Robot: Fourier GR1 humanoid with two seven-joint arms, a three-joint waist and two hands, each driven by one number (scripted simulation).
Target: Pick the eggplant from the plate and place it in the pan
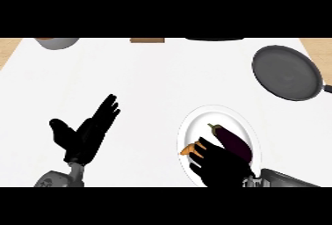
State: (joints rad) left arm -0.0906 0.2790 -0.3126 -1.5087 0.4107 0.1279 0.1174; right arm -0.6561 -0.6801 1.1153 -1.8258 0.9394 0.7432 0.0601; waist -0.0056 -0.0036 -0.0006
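Right hand (220, 165) low over the near part of the plate (194, 121), fingers (202, 147) spread, tips beside the eggplant (232, 141), not yet curled round it. Something orange (190, 150) shows by the fingertips. Step in hand, I judge: the reach-to-grasp. Next: close on the eggplant, lift, carry to the pan (286, 72) lying beyond the plate, to its right. Left hand (81, 132) rests open on the bench (142, 79), well left of the plate

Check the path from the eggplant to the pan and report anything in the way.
Nothing visible blocks it. Bare counter lies between the plate holding the eggplant and the pan. The right hand is already at the eggplant.
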